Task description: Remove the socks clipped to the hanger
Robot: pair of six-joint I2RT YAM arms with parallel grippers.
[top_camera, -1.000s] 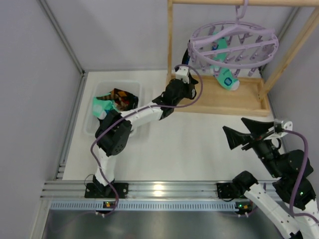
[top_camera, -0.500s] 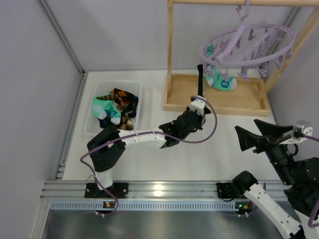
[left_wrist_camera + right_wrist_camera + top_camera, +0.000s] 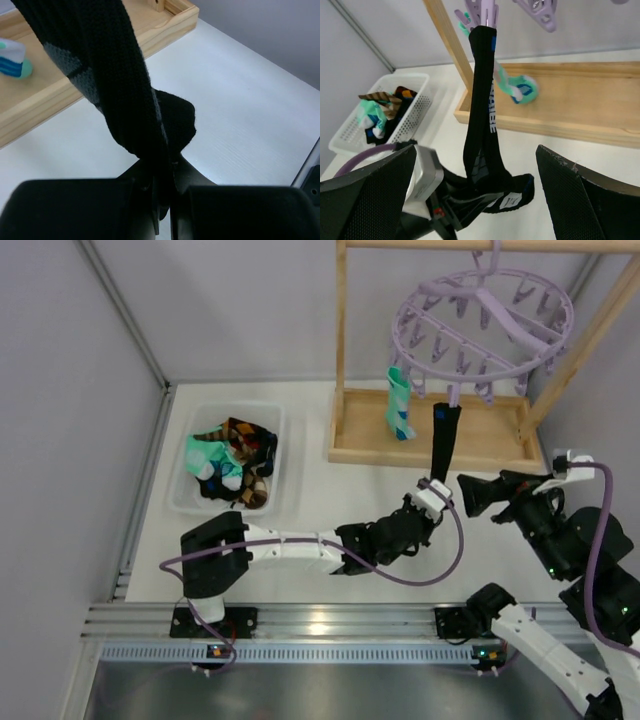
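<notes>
The pale-purple hanger [image 3: 485,312] hangs from the wooden rack's top bar. A black sock [image 3: 443,440] is clipped to its near rim and stretched down to my left gripper [image 3: 431,494], which is shut on the sock's lower end. In the left wrist view the black sock [image 3: 115,75] runs down into the closed left gripper [image 3: 165,185]. A mint-green sock [image 3: 398,406] hangs from another clip. My right gripper [image 3: 478,494] stands open just right of the black sock [image 3: 482,100], which hangs from a purple clip [image 3: 482,12] between its spread fingers [image 3: 590,200].
A white basket [image 3: 180,502] at the left holds several socks. The wooden rack's tray base [image 3: 500,455] and upright post [image 3: 341,340] stand at the back right. Grey walls close the back and left. A diagonal wooden brace [image 3: 590,335] is on the right.
My left gripper has moved from the hanger's left rim toward the near right, dragging the black sock taut. The hanger has swung and turned. My right gripper has barely shifted.
</notes>
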